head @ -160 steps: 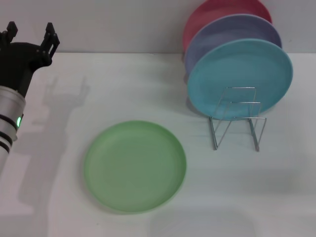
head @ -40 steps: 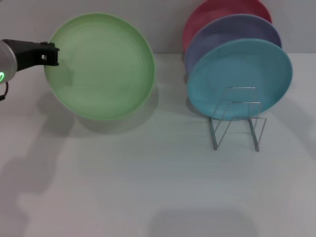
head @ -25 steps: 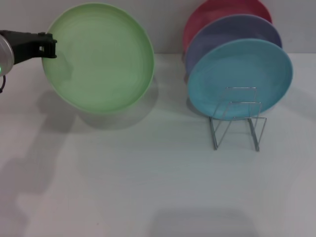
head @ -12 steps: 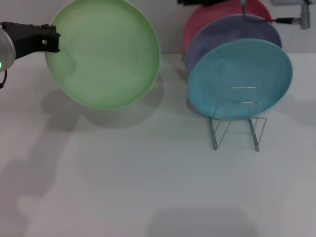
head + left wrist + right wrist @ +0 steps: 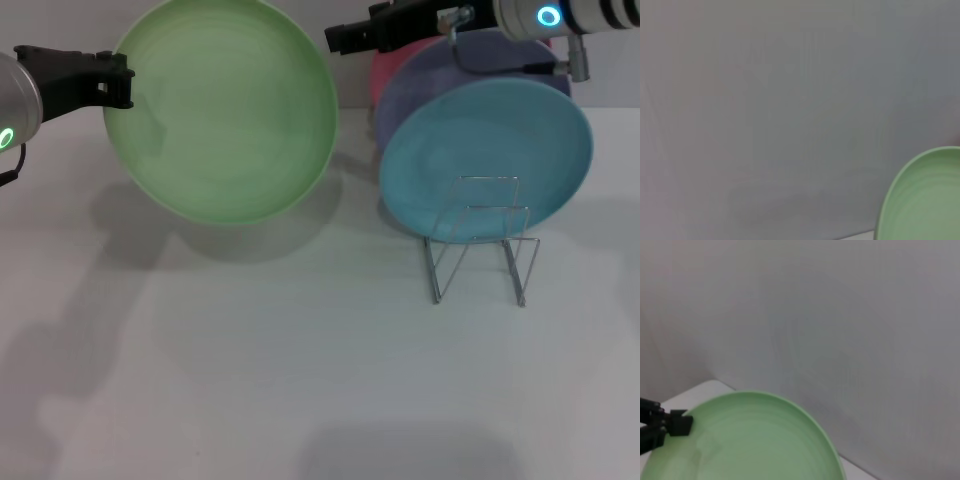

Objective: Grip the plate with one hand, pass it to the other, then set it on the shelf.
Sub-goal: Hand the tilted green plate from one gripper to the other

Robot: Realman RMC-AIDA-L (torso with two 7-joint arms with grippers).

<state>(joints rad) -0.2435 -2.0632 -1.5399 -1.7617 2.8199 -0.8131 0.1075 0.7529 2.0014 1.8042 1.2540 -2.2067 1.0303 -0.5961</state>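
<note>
holding: your left gripper (image 5: 125,80) pinches the plate (image 5: 225,110) rim.
right gripper (image 5: 335,38): near; grip unclear.
risk: bump, plate drops.

Even, soft overhead light, no glare. Light-green plate (image 5: 225,110) drops a diffuse shadow on the white table (image 5: 300,380). Both wrist views slightly soft against the grey wall (image 5: 765,100).

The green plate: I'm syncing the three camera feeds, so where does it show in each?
Head view: green plate upper left, held up by the left end effector.
Left wrist view: lower right corner.
Right wrist view: bottom left.
Shared landmark: the grey wall behind it.
</note>
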